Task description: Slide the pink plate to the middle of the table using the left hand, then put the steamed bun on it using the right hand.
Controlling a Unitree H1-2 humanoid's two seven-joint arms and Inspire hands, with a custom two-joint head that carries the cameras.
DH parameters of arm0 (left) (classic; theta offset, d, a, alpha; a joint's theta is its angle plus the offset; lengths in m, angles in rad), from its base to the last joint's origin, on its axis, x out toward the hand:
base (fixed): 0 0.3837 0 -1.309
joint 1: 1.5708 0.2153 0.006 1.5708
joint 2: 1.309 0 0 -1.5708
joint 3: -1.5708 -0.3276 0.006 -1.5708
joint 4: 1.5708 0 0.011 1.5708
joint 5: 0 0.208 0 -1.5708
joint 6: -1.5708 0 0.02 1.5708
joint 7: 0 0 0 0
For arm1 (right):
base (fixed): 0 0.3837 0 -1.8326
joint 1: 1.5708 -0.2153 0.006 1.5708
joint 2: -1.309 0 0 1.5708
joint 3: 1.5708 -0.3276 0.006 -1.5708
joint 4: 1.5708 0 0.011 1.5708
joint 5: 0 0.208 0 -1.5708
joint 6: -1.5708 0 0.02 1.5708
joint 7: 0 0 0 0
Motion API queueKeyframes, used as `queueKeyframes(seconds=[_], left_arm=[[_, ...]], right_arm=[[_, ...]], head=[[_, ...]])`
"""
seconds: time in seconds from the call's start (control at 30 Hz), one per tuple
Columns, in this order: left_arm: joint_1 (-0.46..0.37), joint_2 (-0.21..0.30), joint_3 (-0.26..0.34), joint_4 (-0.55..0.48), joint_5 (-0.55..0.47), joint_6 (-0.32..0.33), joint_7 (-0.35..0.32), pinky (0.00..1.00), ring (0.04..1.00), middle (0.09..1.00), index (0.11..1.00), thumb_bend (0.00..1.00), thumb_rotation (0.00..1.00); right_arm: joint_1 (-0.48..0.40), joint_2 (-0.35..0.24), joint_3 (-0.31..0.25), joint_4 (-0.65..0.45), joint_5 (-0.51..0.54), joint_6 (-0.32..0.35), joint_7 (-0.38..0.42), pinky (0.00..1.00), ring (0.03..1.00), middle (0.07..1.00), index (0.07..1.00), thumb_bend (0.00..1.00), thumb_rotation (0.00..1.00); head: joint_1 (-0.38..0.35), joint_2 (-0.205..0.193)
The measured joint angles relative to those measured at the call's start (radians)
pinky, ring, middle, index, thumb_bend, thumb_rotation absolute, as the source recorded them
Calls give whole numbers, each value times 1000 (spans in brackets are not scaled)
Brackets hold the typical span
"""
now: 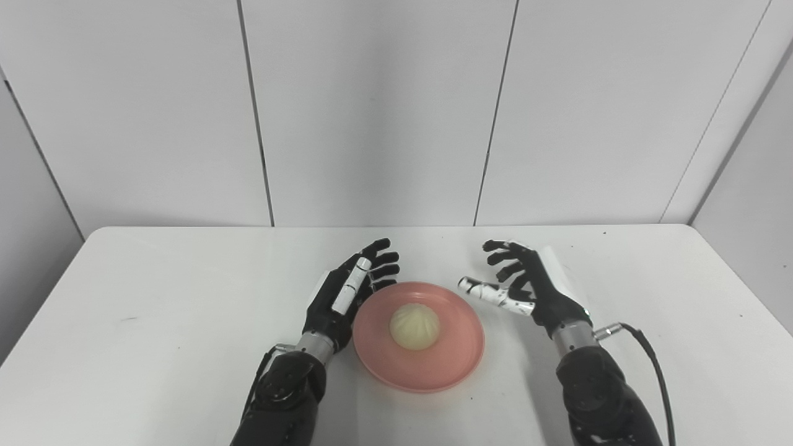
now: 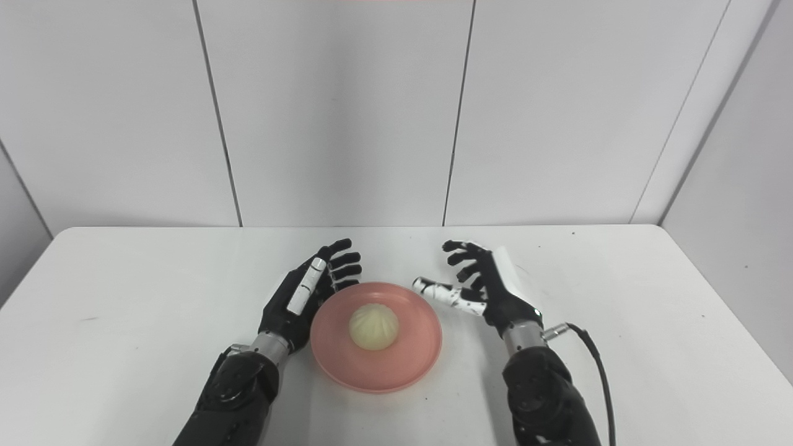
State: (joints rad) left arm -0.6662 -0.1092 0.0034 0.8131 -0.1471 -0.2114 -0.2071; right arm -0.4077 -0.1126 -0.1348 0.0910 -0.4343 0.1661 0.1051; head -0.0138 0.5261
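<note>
The pink plate (image 1: 378,356) lies flat near the table's middle, toward the front. A pale steamed bun (image 1: 414,326) rests at the plate's centre. My left hand (image 1: 348,292) stands open against the plate's left rim, fingers stretched forward and holding nothing. Right of the plate, my right hand (image 1: 523,284) is open too, fingers spread and curled a little, thumb pointing at the plate's far right rim with a small gap. In the right eye view the bun (image 2: 373,326) shows uncovered on the plate (image 2: 409,365).
The white table (image 1: 155,322) runs wide to both sides and ends at a grey panelled wall behind. A black cable (image 1: 650,359) trails from my right wrist over the table's front right part.
</note>
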Motion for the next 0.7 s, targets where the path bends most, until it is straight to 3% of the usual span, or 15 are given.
queueKeyframes(seconds=[0.13, 0.23, 0.33, 0.47, 0.6, 0.7], left_arm=[[13, 0, -2, -19, 10, -2, 7, 786, 823, 820, 853, 732, 737], [46, -6, -7, -68, 54, -10, 70, 928, 930, 923, 942, 666, 754], [85, -17, -7, -130, 90, 0, 134, 985, 986, 982, 988, 645, 801], [136, -14, -25, -214, 118, 30, 167, 1000, 1000, 1000, 1000, 638, 837], [180, -10, -39, -283, 138, 70, 177, 1000, 1000, 1000, 1000, 641, 929], [198, -9, -39, -316, 147, 94, 180, 1000, 1000, 1000, 1000, 666, 944]], right_arm=[[0, 84, -135, 107, 293, -3, 6, 695, 764, 816, 794, 794, 849], [-15, 114, -201, 150, 478, -35, 7, 810, 848, 870, 840, 817, 930], [-14, 114, -193, 175, 552, -81, 13, 875, 897, 900, 868, 835, 951], [10, 135, -162, 209, 602, -205, 16, 972, 955, 945, 909, 788, 995], [9, 129, -109, 238, 584, -310, 9, 999, 996, 986, 943, 791, 1000], [6, 112, -71, 253, 564, -344, 3, 1000, 1000, 998, 956, 808, 1000]], head=[[0, 2], [-5, 5], [-9, 8], [-5, 15], [-18, 23], [-25, 26]])
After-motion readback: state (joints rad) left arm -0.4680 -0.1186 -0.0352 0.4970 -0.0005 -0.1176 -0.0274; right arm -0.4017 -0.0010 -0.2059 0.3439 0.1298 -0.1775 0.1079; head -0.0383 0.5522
